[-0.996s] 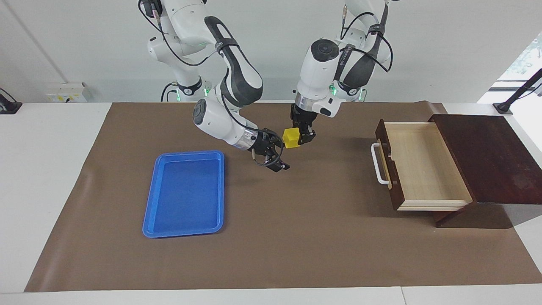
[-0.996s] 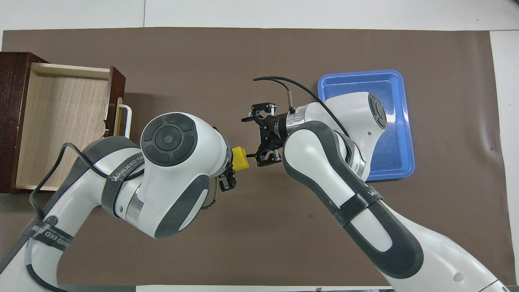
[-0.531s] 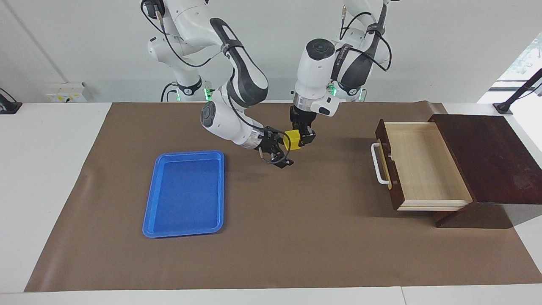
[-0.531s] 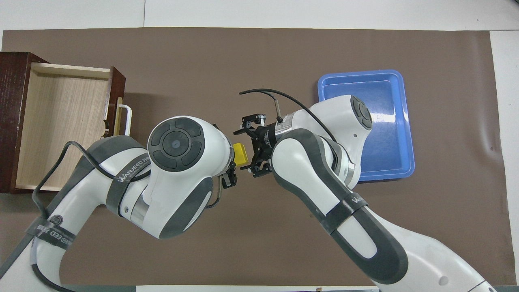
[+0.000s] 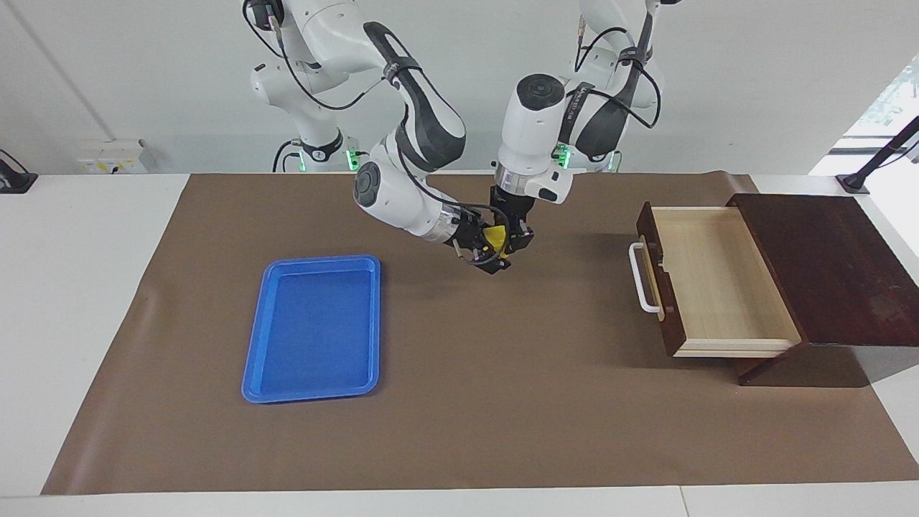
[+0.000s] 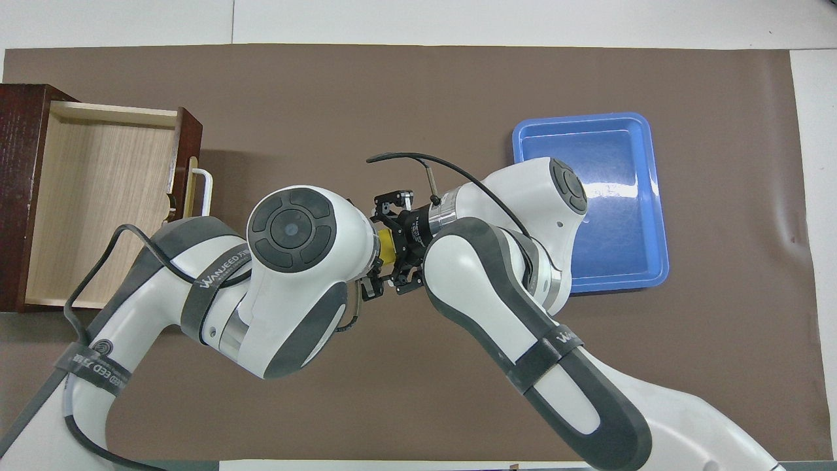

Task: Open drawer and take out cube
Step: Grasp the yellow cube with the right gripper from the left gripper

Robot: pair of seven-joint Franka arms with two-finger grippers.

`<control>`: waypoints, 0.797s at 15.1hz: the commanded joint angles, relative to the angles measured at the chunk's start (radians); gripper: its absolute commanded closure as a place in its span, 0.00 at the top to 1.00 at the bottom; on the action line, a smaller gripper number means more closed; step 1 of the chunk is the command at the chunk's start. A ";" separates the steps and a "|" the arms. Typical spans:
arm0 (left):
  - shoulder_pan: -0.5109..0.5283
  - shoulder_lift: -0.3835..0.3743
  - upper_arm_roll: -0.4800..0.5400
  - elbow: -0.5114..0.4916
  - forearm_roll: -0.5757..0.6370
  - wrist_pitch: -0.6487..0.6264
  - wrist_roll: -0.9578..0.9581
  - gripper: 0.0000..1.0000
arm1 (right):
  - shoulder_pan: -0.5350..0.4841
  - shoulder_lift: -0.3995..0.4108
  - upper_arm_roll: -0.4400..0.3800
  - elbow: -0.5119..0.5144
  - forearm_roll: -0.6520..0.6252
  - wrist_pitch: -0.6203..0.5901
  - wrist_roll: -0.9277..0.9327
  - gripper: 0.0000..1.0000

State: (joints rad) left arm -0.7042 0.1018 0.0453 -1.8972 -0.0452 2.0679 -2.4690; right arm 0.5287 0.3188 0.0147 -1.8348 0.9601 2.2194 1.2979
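Evidently the drawer [image 5: 718, 280] stands pulled out and empty. The cube [image 5: 495, 236] is pinched in the left gripper [image 5: 515, 235] above mid-desk, with the right gripper [image 5: 490, 249] spread around it. Handover remains unfinished.

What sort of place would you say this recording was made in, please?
Most likely a robotics lab bench: two Franka arms mounted at a white table with a brown mat, staged props such as a blue tray and an open wooden drawer, against bare white walls.
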 commanded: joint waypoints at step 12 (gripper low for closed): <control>-0.006 -0.005 0.021 -0.002 0.025 0.000 -0.016 0.00 | -0.010 -0.017 0.002 -0.004 -0.066 -0.018 0.009 1.00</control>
State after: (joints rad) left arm -0.7034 0.1019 0.0560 -1.8972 -0.0391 2.0679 -2.4699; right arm 0.5284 0.3163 0.0124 -1.8348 0.9157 2.2189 1.2979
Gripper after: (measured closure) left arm 0.449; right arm 0.000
